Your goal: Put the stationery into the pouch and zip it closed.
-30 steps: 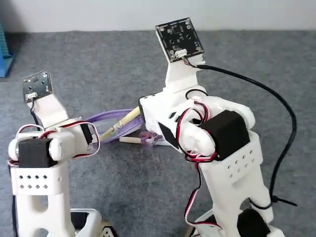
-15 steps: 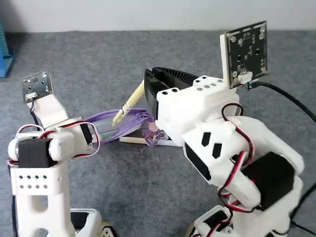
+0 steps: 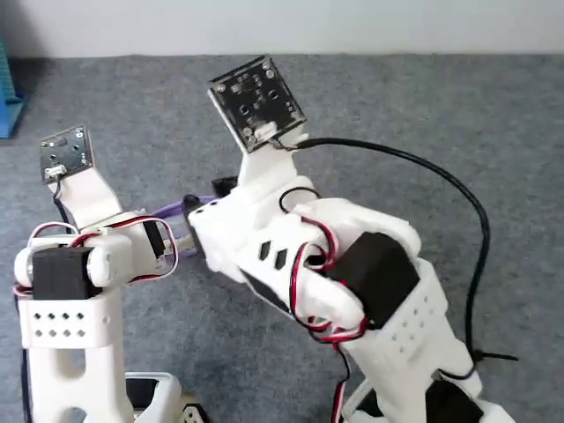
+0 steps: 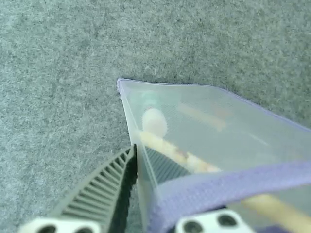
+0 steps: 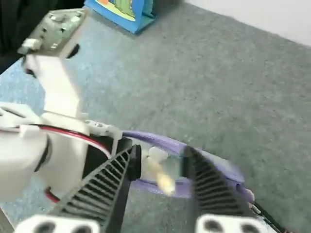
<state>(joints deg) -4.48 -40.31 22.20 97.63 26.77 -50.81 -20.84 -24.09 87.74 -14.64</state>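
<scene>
The pouch (image 4: 214,141) is translucent with a purple zipper band (image 4: 228,179). My left gripper (image 4: 138,155) is shut on its wall near one end and holds it up off the grey mat. A beige pen (image 4: 170,150) and a white-tipped piece (image 4: 154,121) lie inside. In the right wrist view my right gripper (image 5: 160,153) hangs open over the pouch (image 5: 214,167), its fingers (image 5: 119,179) straddling the pen (image 5: 163,177) without touching it. In the high view the right arm (image 3: 273,247) covers most of the pouch; a purple strip (image 3: 172,210) shows beside the left arm (image 3: 97,256).
Grey carpet-like mat (image 3: 458,123) covers the table. A blue object (image 3: 7,97) stands at the far left edge, also seen as a blue bag (image 5: 124,9). A black cable (image 3: 458,203) loops off the right arm. A pale wall runs behind.
The right arm has swung left across the pouch and now hides it from above. The pen it held tilted at the pouch mouth now lies lower, between open fingers. The left arm has kept still.
</scene>
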